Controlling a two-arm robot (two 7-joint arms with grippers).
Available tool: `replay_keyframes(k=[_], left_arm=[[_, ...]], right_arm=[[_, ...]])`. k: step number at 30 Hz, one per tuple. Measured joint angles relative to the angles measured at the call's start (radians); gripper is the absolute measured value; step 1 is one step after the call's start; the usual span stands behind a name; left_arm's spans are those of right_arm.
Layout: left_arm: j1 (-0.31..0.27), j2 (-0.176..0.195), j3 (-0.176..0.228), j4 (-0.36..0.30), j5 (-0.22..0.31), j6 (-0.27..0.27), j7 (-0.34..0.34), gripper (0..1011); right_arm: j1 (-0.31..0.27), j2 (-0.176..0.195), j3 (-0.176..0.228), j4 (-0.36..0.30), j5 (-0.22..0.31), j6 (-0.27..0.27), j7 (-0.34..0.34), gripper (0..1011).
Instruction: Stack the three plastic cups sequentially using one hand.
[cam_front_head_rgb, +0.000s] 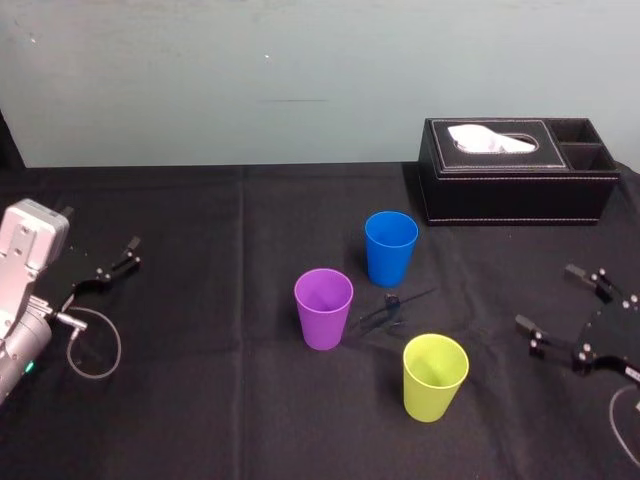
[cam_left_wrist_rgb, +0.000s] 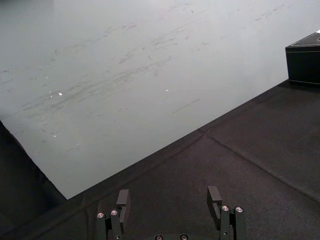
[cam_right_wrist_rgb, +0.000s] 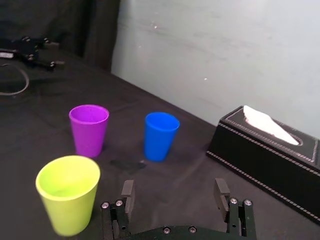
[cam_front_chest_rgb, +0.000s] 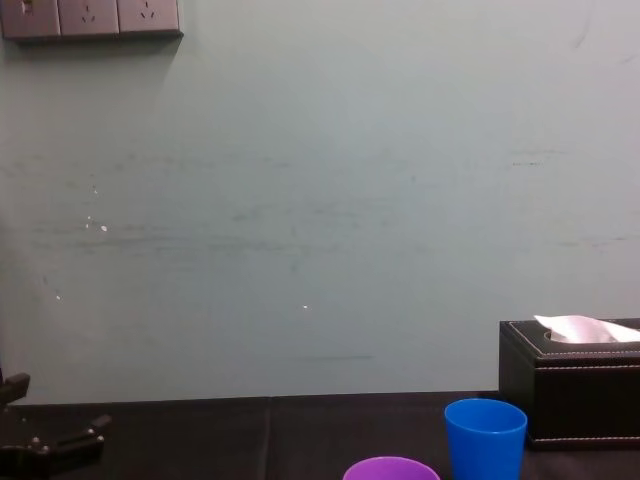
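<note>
Three plastic cups stand upright and apart on the black cloth. The blue cup (cam_front_head_rgb: 390, 247) (cam_right_wrist_rgb: 160, 135) (cam_front_chest_rgb: 485, 438) is farthest back. In front of it to the left is the purple cup (cam_front_head_rgb: 323, 308) (cam_right_wrist_rgb: 89, 129) (cam_front_chest_rgb: 391, 468). Nearest me is the yellow-green cup (cam_front_head_rgb: 434, 376) (cam_right_wrist_rgb: 68, 192). My right gripper (cam_front_head_rgb: 546, 297) (cam_right_wrist_rgb: 174, 191) hovers open and holds nothing, to the right of the yellow-green cup and a little apart from it. My left gripper (cam_front_head_rgb: 118, 262) (cam_left_wrist_rgb: 168, 197) rests open at the far left, away from the cups.
A black leather tissue box (cam_front_head_rgb: 515, 170) (cam_right_wrist_rgb: 270, 160) (cam_front_chest_rgb: 570, 385) sits at the back right, behind the blue cup. A dark smudge (cam_front_head_rgb: 390, 308) marks the cloth between the cups. A grey cable (cam_front_head_rgb: 95, 345) loops beside the left arm. A pale wall stands behind the table.
</note>
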Motion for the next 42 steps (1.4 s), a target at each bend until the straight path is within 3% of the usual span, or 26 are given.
replay_keyframes(k=[10, 19, 42], left_arm=[[0.0, 0.0, 0.0, 0.0, 0.0, 0.0, 0.0, 1010], [0.0, 0.0, 0.0, 0.0, 0.0, 0.0, 0.0, 1010], [0.0, 0.0, 0.0, 0.0, 0.0, 0.0, 0.0, 1010]], right_arm=[[-0.036, 0.018, 0.002, 0.024, -0.002, -0.058, 0.118, 1004], [-0.045, 0.013, -0.016, 0.038, -0.012, -0.064, 0.19, 1004], [-0.014, -0.074, -0.06, 0.049, -0.007, 0.031, 0.282, 1004]])
